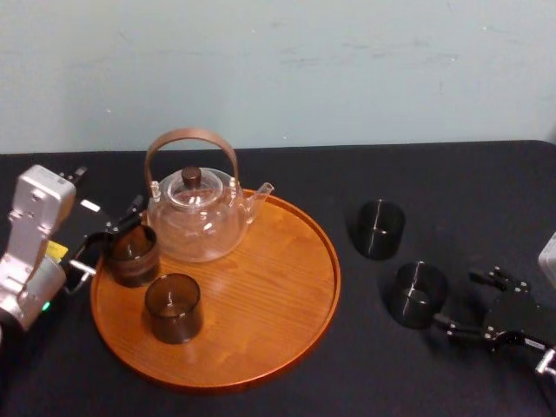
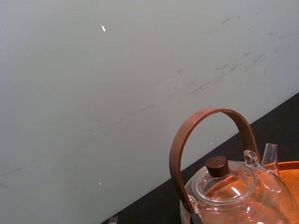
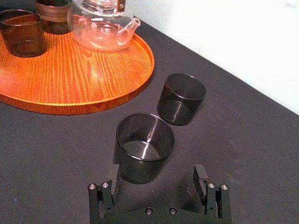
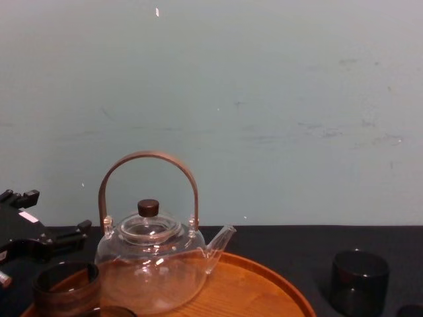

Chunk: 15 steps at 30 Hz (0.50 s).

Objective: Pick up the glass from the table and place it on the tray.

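The small smoky grey-brown glass tumbler (image 1: 419,294) stood on the black table (image 1: 434,182), off the right side of the large round orange-brown wooden tray (image 1: 287,287) and well apart from its rim. The right gripper (image 1: 456,299) sat low just beyond it, on the side away from the tray. Its fingers (image 3: 201,175) were spread wide, wider than the tumbler, and touched nothing. In the right wrist view the tumbler stood just ahead of the fingertips and off-centre, much nearer one finger than the other.

A second, similar tumbler (image 1: 380,228) stood just beside the first, farther back from the robot.

On the tray were a clear glass teapot with an arched wooden handle (image 1: 198,217) and two more tumblers (image 1: 132,254) (image 1: 174,307). The left gripper (image 1: 109,240) was open in the air by the tray's left rim, higher than the tumblers. It gripped neither tumbler.

The likely trouble was the offset. On closing, the nearer finger would probably meet the wall first and push or tip the tumbler, perhaps into its neighbour. Smooth glass could also slip in a light pinch. A low carry might clip the tray's rim or the teapot's spout.
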Motion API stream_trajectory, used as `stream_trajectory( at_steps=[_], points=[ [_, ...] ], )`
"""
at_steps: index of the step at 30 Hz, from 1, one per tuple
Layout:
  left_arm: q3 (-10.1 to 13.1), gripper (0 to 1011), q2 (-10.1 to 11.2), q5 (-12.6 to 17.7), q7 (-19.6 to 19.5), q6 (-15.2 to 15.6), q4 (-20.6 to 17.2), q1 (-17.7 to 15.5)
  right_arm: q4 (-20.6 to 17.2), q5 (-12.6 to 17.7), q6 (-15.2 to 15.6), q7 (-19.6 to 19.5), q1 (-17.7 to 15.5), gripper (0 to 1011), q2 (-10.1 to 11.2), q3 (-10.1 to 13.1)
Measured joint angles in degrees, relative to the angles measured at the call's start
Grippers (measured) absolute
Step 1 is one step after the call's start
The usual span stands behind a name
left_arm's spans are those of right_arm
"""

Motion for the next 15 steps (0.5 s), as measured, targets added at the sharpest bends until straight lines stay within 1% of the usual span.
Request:
stream_trajectory(
  at_steps=[8, 15],
  points=[
    [0.0, 1001, 0.0, 0.0, 0.0, 0.0, 0.0, 0.0, 1.5, -0.4, 1.0, 2.4, 2.1, 1002, -2.3, -0.6],
    [0.0, 1001, 0.0, 0.0, 0.0, 0.0, 0.0, 0.0, 2.4, 0.4, 2.6, 3.5, 2.8, 1002, -4.2, -0.1]
  ],
)
